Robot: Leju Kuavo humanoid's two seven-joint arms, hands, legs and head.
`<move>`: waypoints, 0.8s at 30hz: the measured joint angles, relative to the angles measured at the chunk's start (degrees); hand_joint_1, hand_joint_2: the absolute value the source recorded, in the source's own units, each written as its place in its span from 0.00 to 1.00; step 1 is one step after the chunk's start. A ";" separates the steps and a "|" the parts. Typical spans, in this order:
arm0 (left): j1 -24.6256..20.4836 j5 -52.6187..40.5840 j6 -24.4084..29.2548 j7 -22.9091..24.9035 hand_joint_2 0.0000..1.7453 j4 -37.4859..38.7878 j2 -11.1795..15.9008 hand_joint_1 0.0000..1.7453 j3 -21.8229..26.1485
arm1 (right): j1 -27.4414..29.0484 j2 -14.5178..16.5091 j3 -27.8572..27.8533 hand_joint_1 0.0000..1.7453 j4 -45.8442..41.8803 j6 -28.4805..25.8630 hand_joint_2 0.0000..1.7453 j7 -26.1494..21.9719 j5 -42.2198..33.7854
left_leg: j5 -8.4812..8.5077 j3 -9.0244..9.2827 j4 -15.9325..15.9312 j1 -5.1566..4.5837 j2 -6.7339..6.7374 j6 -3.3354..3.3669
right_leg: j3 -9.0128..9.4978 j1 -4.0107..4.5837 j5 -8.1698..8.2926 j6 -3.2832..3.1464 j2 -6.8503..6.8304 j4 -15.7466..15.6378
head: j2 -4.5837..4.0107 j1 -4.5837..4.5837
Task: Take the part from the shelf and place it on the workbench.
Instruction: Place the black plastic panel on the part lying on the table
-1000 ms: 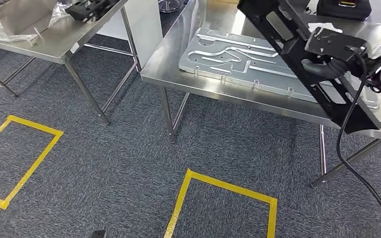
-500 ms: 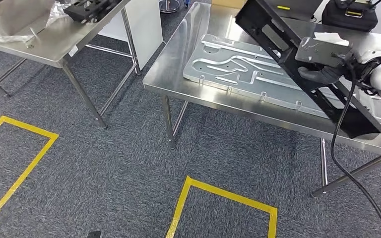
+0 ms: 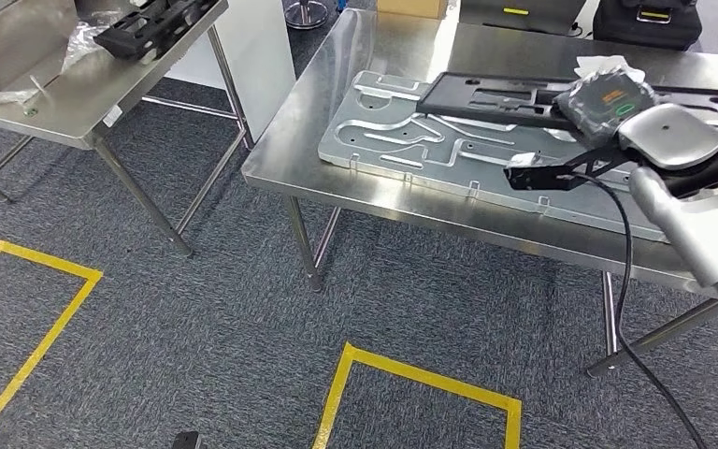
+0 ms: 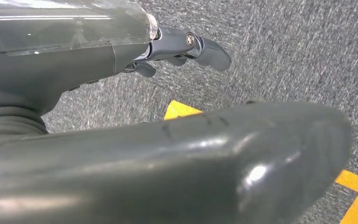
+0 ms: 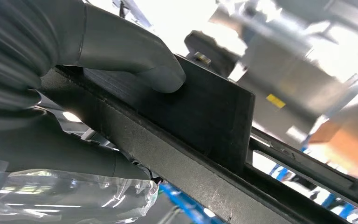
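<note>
- Underfoot, grey carpet floor spreads across the head view, marked with rectangles of yellow tape.
- The steel worktop stands ahead on the right, its front edge running across the upper half of the view.
- A second steel table stands apart at the upper left, carrying a black object and some clear plastic wrap.
- A flat silver metal plate with raised channels lies on the worktop, near its front edge.
- The part, a long black frame with cut-outs, lies roughly level over the plate; whether it touches the plate cannot be told.
- The silver right arm reaches in from the right, a black cable hanging down from it.
- The right hand grips the part, its thumb pressed on the flat black face and darker fingers under the part's edge, as the right wrist view shows.
- The left hand hangs over the carpet in the left wrist view, grasping nothing, its fingers loosely apart.
- A black bag and a cardboard box sit at the worktop's far edge.
</note>
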 joint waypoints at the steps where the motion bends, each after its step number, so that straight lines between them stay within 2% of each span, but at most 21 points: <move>1: 0.02 0.00 0.00 0.00 0.00 0.00 0.00 0.00 0.01 | 0.11 0.00 0.00 1.00 -0.04 0.00 1.00 -0.04 0.01 | 0.21 -0.09 -0.04 0.00 0.00 0.02 | 0.07 0.01 -0.05 0.00 0.00 0.00 | 0.00 0.00; 2: 0.03 0.00 0.00 0.00 0.00 0.00 0.00 0.00 0.02 | 0.16 0.00 0.00 1.00 -0.06 0.00 1.00 -0.06 0.01 | 0.36 -0.13 -0.11 0.00 0.00 0.03 | 0.12 0.02 -0.08 0.00 0.00 0.00 | 0.00 0.00; 4: 0.11 -0.01 -0.01 0.00 0.00 0.00 0.00 0.00 0.08 | 0.60 0.00 0.00 1.00 -0.27 -0.01 1.00 -0.23 0.02 | 2.65 -0.05 -2.01 -0.05 0.00 0.24 | 0.59 0.12 -0.43 0.01 0.04 0.00 | 0.00 0.00; 5: 0.16 -0.02 -0.03 -0.01 0.00 0.00 0.00 0.00 0.13 | 0.83 0.00 -0.01 1.00 -0.51 -0.04 1.00 -0.43 0.01 | 5.20 0.35 -4.70 -0.12 -0.02 0.52 | 1.03 0.20 -0.76 0.03 0.09 0.00 | 0.00 0.00; 6: 0.28 -0.04 -0.07 -0.03 0.00 0.00 0.04 0.00 0.18 | 1.03 -0.08 -0.04 1.00 -0.76 -0.14 1.00 -0.64 -0.02 | 8.21 1.17 -8.47 -0.34 -0.05 1.12 | 1.66 0.32 -1.28 0.20 0.16 -0.07 | 0.00 0.01; 7: 0.37 -0.05 -0.11 -0.05 0.00 0.00 0.08 0.00 0.23 | 1.12 -0.16 -0.07 1.00 -0.99 -0.25 1.00 -0.84 -0.07 | 10.36 2.11 -11.81 -0.55 -0.07 1.68 | 2.15 0.35 -1.72 0.45 0.22 -0.16 | 0.00 0.00; 8: 0.43 -0.07 -0.14 -0.08 0.00 0.00 0.11 0.00 0.26 | 1.22 -0.26 -0.13 1.00 -1.18 -0.37 1.00 -1.04 -0.12 | 11.74 2.97 -14.47 -0.78 -0.08 2.25 | 2.53 0.34 -2.11 0.75 0.27 -0.31 | 0.00 0.00; 9: 0.47 -0.08 -0.17 -0.10 0.00 0.00 0.15 0.00 0.27 | 1.32 -0.38 -0.24 1.00 -1.30 -0.50 1.00 -1.21 -0.18 | 11.93 3.66 -15.98 -0.92 -0.06 2.76 | 2.81 0.37 -2.41 1.12 0.30 -0.51 | 0.00 0.00; 11: 0.33 -0.11 -0.25 -0.15 0.00 0.00 0.10 0.00 0.28 | 1.44 -0.59 -0.88 1.00 -1.63 -0.77 1.00 -1.50 -0.35 | 10.81 5.15 -18.25 -0.56 -0.02 3.20 | 2.75 0.39 -3.13 1.60 0.25 -0.26 | 0.01 0.01; 12: 0.24 -0.13 -0.28 -0.21 0.00 0.00 0.08 0.00 0.29 | 1.43 -0.70 -1.38 1.00 -1.77 -1.07 1.00 -1.61 -0.51 | 10.45 5.94 -19.39 -0.33 -0.02 3.41 | 2.15 0.42 -3.92 1.81 0.21 1.04 | 0.01 0.01; 13: 0.17 -0.15 -0.32 -0.27 0.00 0.00 0.07 0.00 0.29 | 1.55 -0.88 -1.85 1.00 -1.87 -1.48 1.00 -1.71 -0.72 | 10.11 6.72 -20.33 -0.15 -0.07 3.53 | 0.90 0.36 -5.11 2.01 0.15 3.57 | 0.01 0.02; 15: 0.21 -0.19 -0.37 -0.34 0.00 0.00 0.08 0.00 0.29 | 2.63 -1.38 -2.44 1.00 -1.87 -2.43 1.00 -1.96 -1.25 | 9.60 7.75 -20.59 -0.11 -0.25 3.66 | -3.04 0.09 -7.53 2.49 0.07 10.96 | 0.00 0.01; 16: 0.32 -0.21 -0.42 -0.34 0.00 0.00 0.09 0.00 0.29 | 3.65 -1.72 -2.60 1.00 -1.82 -2.80 1.00 -2.13 -1.52 | 9.18 8.41 -20.62 -0.07 -0.39 3.62 | -4.94 -0.11 -7.80 2.74 0.03 13.92 | 0.00 0.02; 17: 0.49 -0.22 -0.46 -0.31 0.00 0.00 0.09 0.00 0.30 | 4.72 -2.04 -2.78 1.00 -1.76 -3.07 1.00 -2.26 -1.75 | 8.67 9.12 -20.59 -0.03 -0.54 3.54 | -6.24 -0.33 -6.76 2.94 0.01 15.05 | -0.01 0.02; 18: 0.66 -0.22 -0.51 -0.28 0.00 0.00 0.08 0.00 0.31 | 5.59 -2.33 -3.01 1.00 -1.71 -3.26 1.00 -2.38 -1.94 | 8.14 9.80 -20.54 0.00 -0.66 3.41 | -6.79 -0.54 -4.47 3.06 -0.03 14.11 | -0.01 0.02; 20: 0.88 -0.23 -0.58 -0.24 0.00 0.00 0.07 0.00 0.32 | 6.42 -2.90 -3.82 1.00 -1.68 -3.81 1.00 -2.51 -2.13 | 7.05 10.99 -20.36 0.02 -0.79 3.05 | -5.91 -0.72 1.77 3.11 -0.24 7.45 | -0.01 0.01; 21: 0.87 -0.23 -0.60 -0.24 0.00 0.00 0.06 0.00 0.32 | 6.51 -3.15 -4.27 1.00 -1.67 -4.15 1.00 -2.50 -2.22 | 6.59 11.28 -20.20 -0.04 -0.79 2.79 | -5.29 -0.53 3.91 3.03 -0.35 4.51 | -0.01 0.01; 22: 0.85 -0.27 -0.61 -0.22 0.00 0.00 0.07 0.00 0.32 | 6.60 -3.41 -4.75 1.00 -1.68 -4.46 1.00 -2.47 -2.42 | 6.21 11.43 -20.07 -0.09 -0.79 2.49 | -4.66 -0.31 4.76 2.76 -0.42 2.37 | -0.01 0.02; 24: 0.74 -0.51 -0.64 -0.14 0.00 0.00 0.10 0.00 0.32 | 6.97 -3.79 -5.68 1.00 -1.71 -4.72 1.00 -2.41 -3.23 | 5.71 11.32 -19.83 -0.14 -0.72 1.78 | -4.04 0.22 3.75 1.96 -0.43 1.20 | 0.00 0.00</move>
